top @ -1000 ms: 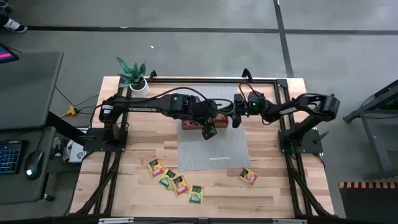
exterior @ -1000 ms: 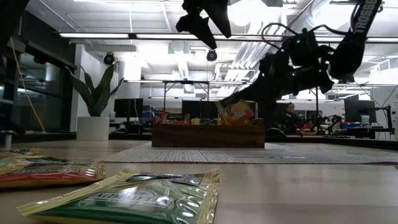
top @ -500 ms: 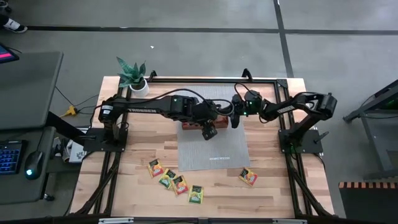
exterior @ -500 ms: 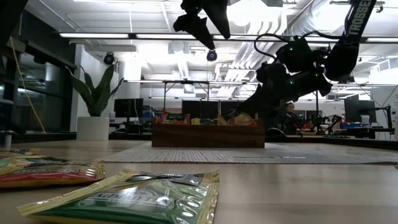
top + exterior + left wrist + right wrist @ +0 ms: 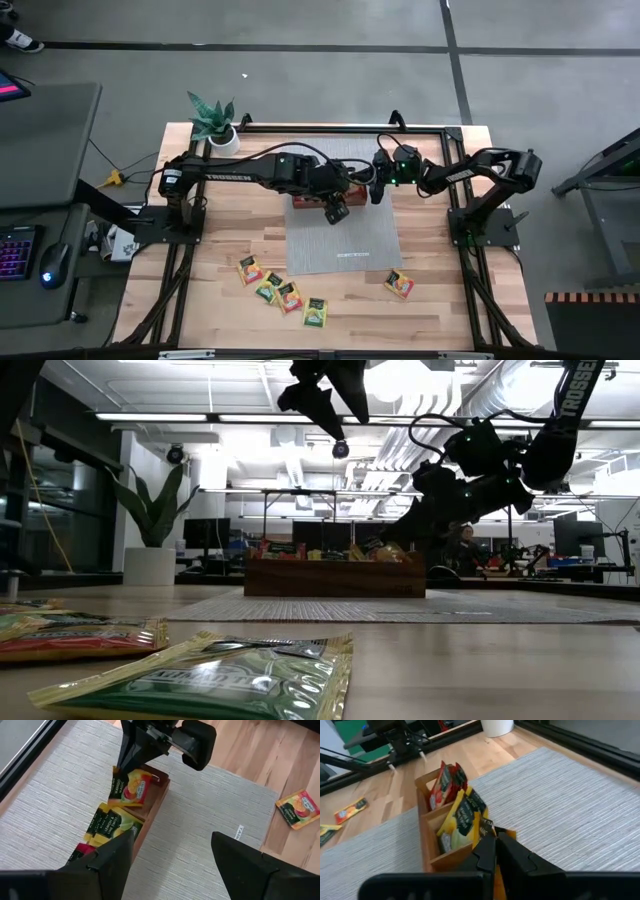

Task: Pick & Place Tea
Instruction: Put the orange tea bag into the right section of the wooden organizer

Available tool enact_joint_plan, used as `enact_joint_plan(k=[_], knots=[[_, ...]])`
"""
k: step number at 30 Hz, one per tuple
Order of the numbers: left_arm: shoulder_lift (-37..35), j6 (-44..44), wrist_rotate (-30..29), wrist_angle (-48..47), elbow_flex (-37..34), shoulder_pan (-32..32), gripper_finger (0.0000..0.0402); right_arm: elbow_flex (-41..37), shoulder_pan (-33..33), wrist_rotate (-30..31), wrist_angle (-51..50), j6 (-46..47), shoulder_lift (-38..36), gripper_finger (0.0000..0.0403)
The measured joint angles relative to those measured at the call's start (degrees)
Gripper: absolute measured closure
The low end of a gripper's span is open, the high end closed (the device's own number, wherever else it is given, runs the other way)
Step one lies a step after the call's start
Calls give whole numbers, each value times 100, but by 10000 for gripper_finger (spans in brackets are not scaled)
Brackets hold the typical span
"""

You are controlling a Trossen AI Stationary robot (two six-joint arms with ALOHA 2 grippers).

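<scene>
Wooden tray (image 5: pixel 318 199) sits at the top edge of the grey mat (image 5: pixel 340 240), centre frame in my overhead view, with tea packets standing in its compartments. My right gripper (image 5: pixel 379 189) is down at the tray's right end, fingers pinched on an orange-yellow packet (image 5: pixel 131 790) that stands in the end compartment; from the wrist view I think it is still clamped, though the fingers hide most of it. My left gripper (image 5: pixel 336 212) hangs above the mat just in front of the tray, fingers apart and holding nothing. Five more packets lie loose on the table: four in a cluster (image 5: pixel 279 289) at lower centre-left, one alone (image 5: pixel 399 284) at lower right.
</scene>
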Motion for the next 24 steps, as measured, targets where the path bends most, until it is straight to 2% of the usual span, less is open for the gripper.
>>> enact_joint_plan(k=[15, 24], knots=[[0, -86, 2, -50, 2, 0, 138, -2, 0, 36, 74, -212, -102, 301], [0, -104, -8, -328, 2, -5, 138, -2, -10, 505, -166, -531, -1205, 280]])
